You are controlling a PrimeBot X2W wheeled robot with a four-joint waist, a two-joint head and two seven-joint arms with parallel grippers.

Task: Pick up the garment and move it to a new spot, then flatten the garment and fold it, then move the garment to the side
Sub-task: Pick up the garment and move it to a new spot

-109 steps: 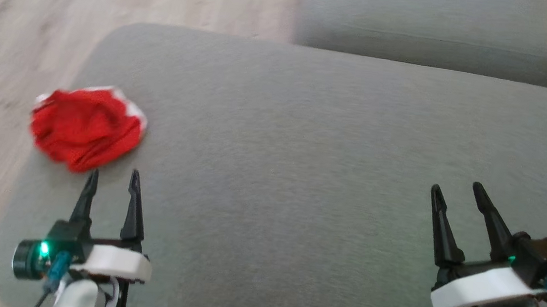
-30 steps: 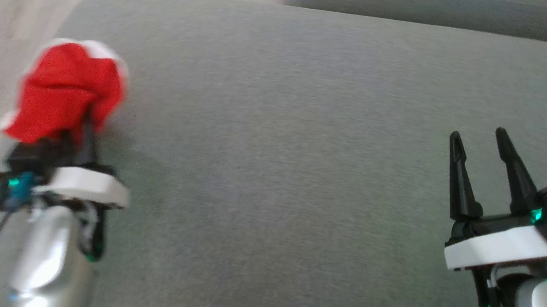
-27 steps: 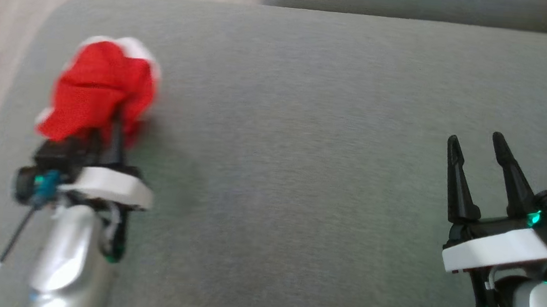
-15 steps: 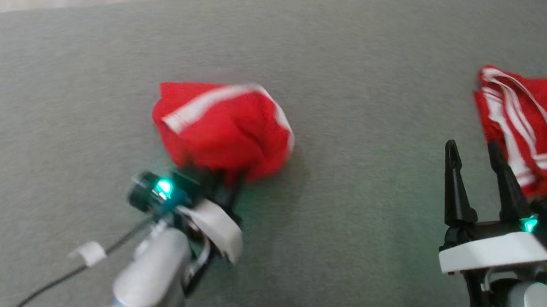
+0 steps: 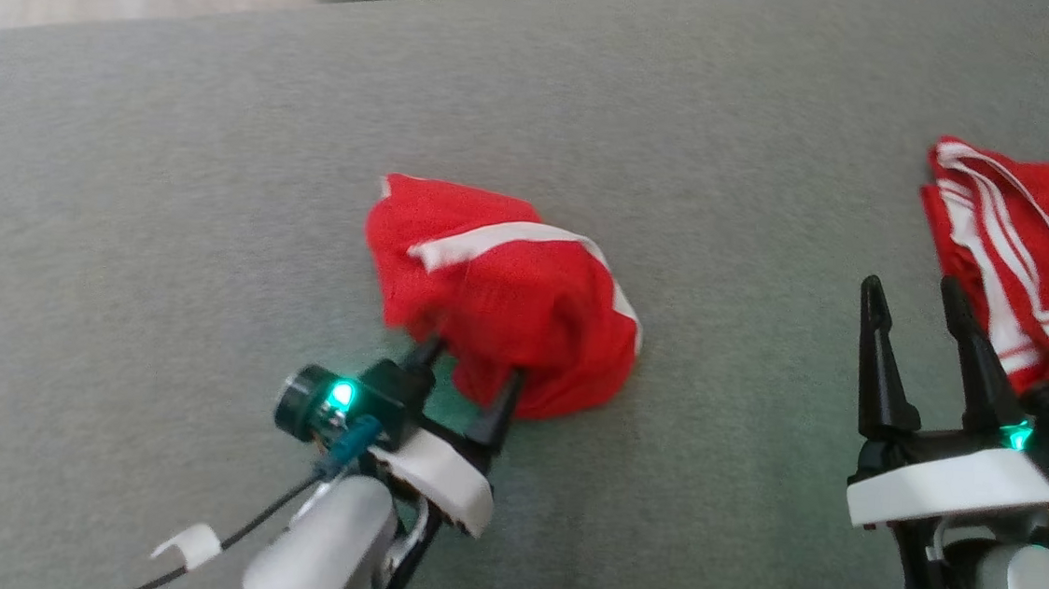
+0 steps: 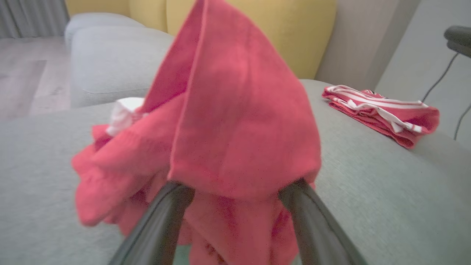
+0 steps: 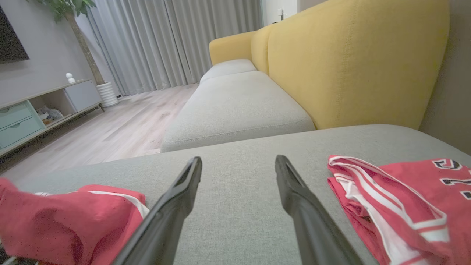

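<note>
You are working on the grey sofa seat (image 5: 166, 210), and the red garment (image 5: 505, 302) sits bunched near its middle, a white stripe (image 5: 501, 236) across its top. The heap runs longer from far left to near right in the head view. It lies straight ahead of your left tool (image 5: 469, 376) and touches it: the cloth hangs over both fingers (image 6: 156, 224), which stand wide apart, so I judge nothing is pinched. The left arm is much the nearer. Your right tool (image 5: 911, 289), also wide and empty, is well apart to the right, just beside a second red jersey (image 5: 1024, 250) that lies flat. To flatten the garment you will probably need a hem or a corner, and none shows clearly. The left fingertips are buried under the cloth. In the left wrist view the garment rises in a peak between the fingers and blocks what lies behind it. You can't tell what kind of garment it is, and the jersey is cut off at the right edge
</note>
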